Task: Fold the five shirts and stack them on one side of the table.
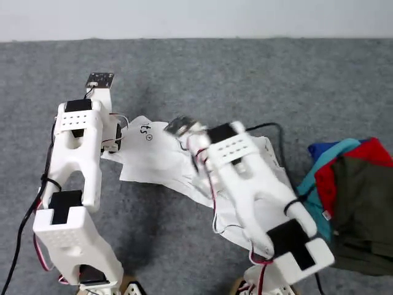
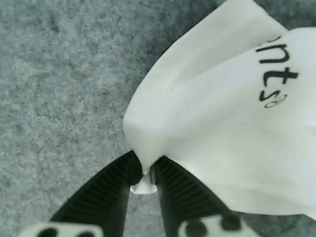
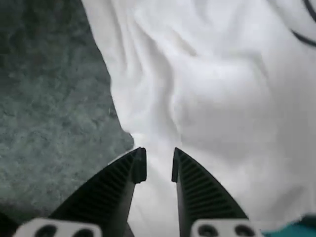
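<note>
A white shirt [image 1: 156,161] with dark print lies crumpled on the grey table between the two arms. My left gripper [image 1: 115,139] is at its left edge; in the left wrist view the gripper [image 2: 146,170] is shut on a bunched corner of the white shirt [image 2: 222,123]. My right gripper [image 1: 184,129] is over the shirt's near middle. Its black fingers [image 3: 136,170] stand close together with the white shirt [image 3: 222,89] below them, next to the cloth's edge.
A pile of coloured shirts [image 1: 350,190], blue, teal, red and dark olive, sits at the table's right edge; a teal strip [image 3: 306,222] shows beside the white cloth. Grey table surface [image 1: 245,80] stretches behind the arms. Cables run along both arms.
</note>
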### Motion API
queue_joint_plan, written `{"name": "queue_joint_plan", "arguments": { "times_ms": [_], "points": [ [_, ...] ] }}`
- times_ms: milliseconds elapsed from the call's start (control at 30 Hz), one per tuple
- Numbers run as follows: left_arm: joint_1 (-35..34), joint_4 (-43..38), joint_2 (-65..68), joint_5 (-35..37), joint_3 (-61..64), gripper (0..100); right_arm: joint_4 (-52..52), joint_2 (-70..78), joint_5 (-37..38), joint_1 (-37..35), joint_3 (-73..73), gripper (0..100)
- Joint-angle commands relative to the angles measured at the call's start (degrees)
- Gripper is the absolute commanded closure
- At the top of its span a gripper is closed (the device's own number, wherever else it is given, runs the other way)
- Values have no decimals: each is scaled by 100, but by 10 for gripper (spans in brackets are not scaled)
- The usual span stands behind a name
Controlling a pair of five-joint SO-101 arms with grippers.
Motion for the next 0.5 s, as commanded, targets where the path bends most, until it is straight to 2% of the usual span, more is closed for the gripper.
{"name": "queue_joint_plan", "arguments": {
  "times_ms": [0,167,467],
  "points": [
    [9,-18,-79,-26,-40,987,-752,198,-26,66,246,898],
    [9,-18,-79,-26,-40,987,-822,505,26,848,255,896],
    [9,-18,-79,-26,-40,987,-620,-84,932,1851,246,897]
  ]
}}
